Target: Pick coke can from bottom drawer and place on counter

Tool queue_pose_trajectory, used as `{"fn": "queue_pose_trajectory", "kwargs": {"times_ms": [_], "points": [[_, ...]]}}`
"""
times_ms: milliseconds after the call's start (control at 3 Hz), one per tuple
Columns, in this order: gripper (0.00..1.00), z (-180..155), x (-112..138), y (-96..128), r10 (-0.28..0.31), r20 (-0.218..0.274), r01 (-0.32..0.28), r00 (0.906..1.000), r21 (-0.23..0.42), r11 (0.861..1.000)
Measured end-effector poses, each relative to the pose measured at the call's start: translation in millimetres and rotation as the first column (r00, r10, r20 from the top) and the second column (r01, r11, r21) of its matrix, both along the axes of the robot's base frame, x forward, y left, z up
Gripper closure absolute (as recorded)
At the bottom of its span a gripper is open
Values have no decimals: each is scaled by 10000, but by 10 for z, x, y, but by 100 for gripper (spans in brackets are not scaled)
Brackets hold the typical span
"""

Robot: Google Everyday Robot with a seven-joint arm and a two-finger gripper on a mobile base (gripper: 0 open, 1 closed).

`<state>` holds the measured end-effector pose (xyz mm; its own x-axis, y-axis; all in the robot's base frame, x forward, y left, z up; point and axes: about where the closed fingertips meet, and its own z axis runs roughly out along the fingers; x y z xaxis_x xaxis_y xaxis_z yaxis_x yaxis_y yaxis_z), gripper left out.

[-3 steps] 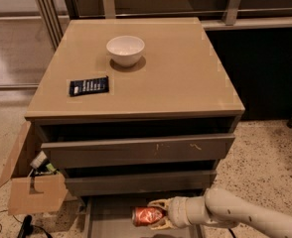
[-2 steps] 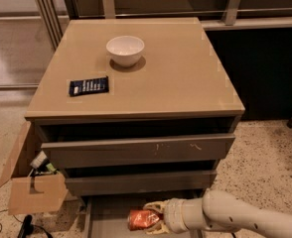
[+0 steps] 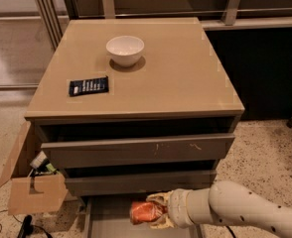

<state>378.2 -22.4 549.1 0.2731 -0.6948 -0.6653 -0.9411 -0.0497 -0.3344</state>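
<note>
The coke can (image 3: pixel 144 212) is a red-orange can lying sideways, held above the grey floor of the open bottom drawer (image 3: pixel 117 226) at the foot of the cabinet. My gripper (image 3: pixel 156 211) reaches in from the right on a white arm and is shut on the can, one finger above it and one below. The glossy beige counter (image 3: pixel 171 76) is the cabinet top, well above the can.
A white bowl (image 3: pixel 125 50) and a flat dark packet (image 3: pixel 88 86) sit on the counter's left half. The two taller drawers (image 3: pixel 136 150) stand slightly open above the can. An open cardboard box (image 3: pixel 32 190) with clutter and cables sits on the floor to the left.
The gripper and the can have risen over the bottom drawer. Nothing on the counter has moved.
</note>
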Motion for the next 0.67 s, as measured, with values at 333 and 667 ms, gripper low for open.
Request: {"fn": "queue_pose_trajectory", "kwargs": {"times_ms": [333,667], "points": [[100,15,2,37,93,19,-94,10000,177,9998],[100,478,124,-58,-299,189,296,9994,144,9995]]}}
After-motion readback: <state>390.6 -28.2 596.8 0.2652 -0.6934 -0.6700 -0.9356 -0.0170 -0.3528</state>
